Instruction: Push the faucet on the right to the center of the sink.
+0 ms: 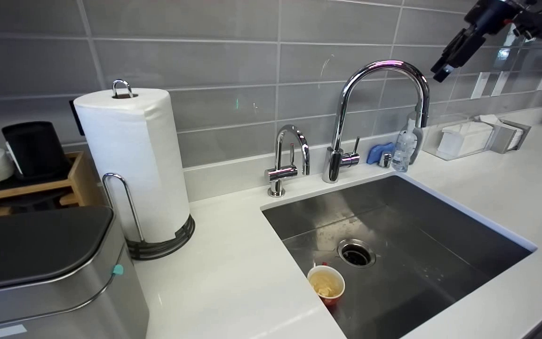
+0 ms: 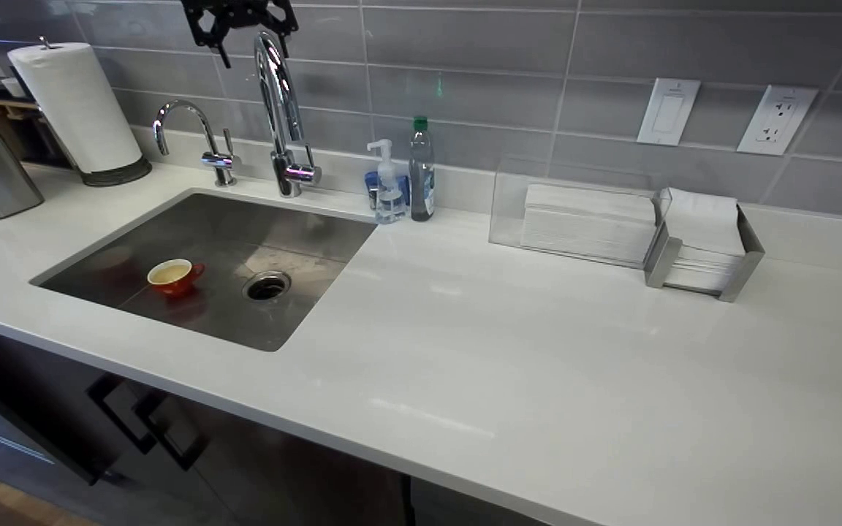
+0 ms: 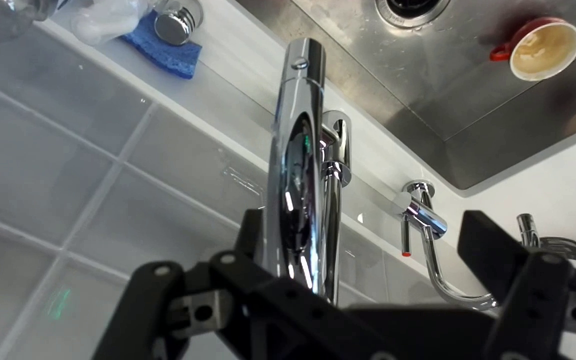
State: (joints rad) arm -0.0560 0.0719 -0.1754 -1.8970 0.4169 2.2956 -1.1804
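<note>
Claw [image 3: 363,227] spread, faucet [image 3: 295,165] between its fingers [image 3: 488,245] in wrist view; contact hard to tell. Sink [image 1: 407,282] holds red cup [image 2: 178,283], yellowish contents [image 1: 326,284] inside. Rack [image 2: 745,270] on worktop [image 2: 501,351] holds napkins [image 2: 702,223].

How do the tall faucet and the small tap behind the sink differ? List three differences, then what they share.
The tall faucet rises well above the small tap.
The faucet stands nearer the pump bottle; the tap stands nearer the paper towel roll.
The tap's lever ends in a red tip; the faucet's lever looks plain chrome.
Both are arched and shiny chrome.
</note>
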